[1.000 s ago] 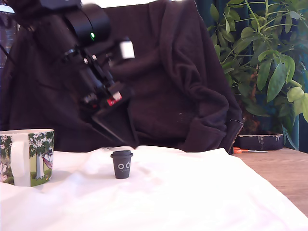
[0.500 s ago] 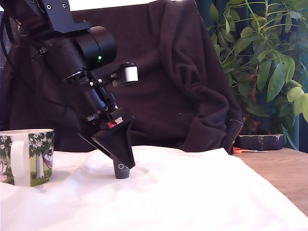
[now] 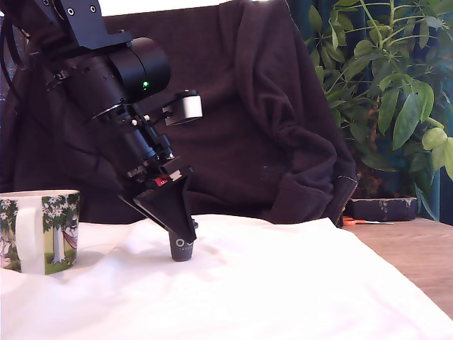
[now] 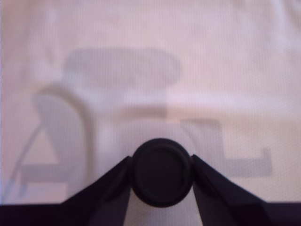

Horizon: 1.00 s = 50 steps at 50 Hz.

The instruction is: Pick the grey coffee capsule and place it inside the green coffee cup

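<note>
The grey coffee capsule (image 3: 182, 251) stands upright on the white cloth (image 3: 283, 283), near the middle of the exterior view. My gripper (image 3: 185, 236) has come down over it at a slant, hiding its lid and upper half. In the wrist view the round dark lid of the capsule (image 4: 162, 172) sits between the two black fingers, and both fingertips (image 4: 123, 170) press its sides; the gripper (image 4: 162, 159) is shut on it. The green coffee cup (image 3: 49, 230), white with printed trees and a white handle, stands at the exterior view's left edge, well apart from the capsule.
A dark cloth-draped chair back (image 3: 269, 127) rises right behind the cloth. A leafy plant (image 3: 382, 92) fills the exterior view's right. The plant's dark pot (image 3: 382, 209) and orange-handled scissors (image 3: 357, 222) lie on the bare wooden table (image 3: 417, 255) at the right.
The arm dropped from above onto the capsule and its fingers closed around it. Over the last half second the capsule and fingertips shifted slightly to the exterior view's right.
</note>
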{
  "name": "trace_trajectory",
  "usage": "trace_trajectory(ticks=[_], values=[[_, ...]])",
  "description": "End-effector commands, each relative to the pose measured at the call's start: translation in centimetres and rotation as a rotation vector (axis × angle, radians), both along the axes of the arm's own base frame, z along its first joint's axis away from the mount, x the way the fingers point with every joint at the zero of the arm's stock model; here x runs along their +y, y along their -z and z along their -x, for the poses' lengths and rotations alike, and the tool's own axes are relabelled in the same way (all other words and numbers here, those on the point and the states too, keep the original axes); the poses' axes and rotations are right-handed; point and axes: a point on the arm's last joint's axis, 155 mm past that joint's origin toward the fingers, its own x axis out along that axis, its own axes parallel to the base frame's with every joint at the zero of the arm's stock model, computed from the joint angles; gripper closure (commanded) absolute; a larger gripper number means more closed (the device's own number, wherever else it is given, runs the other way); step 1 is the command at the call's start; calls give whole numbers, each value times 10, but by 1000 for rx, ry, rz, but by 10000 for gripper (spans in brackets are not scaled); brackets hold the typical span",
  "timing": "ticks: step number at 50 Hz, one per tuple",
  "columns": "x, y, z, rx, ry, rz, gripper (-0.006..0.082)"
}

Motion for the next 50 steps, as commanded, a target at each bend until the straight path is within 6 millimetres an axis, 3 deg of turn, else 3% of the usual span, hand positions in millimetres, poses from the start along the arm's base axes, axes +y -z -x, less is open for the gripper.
trace_trajectory(ticks=[1, 9, 19, 35, 41, 50], values=[[1, 0, -6, -1, -3, 0, 532], [12, -15, -13, 15, -34, -12, 531], [24, -59, -27, -38, -79, 23, 531], [63, -121, -11, -35, -161, -6, 531], [79, -129, 3, 2, -190, -25, 531], [103, -120, 20, 103, -254, -70, 531]])
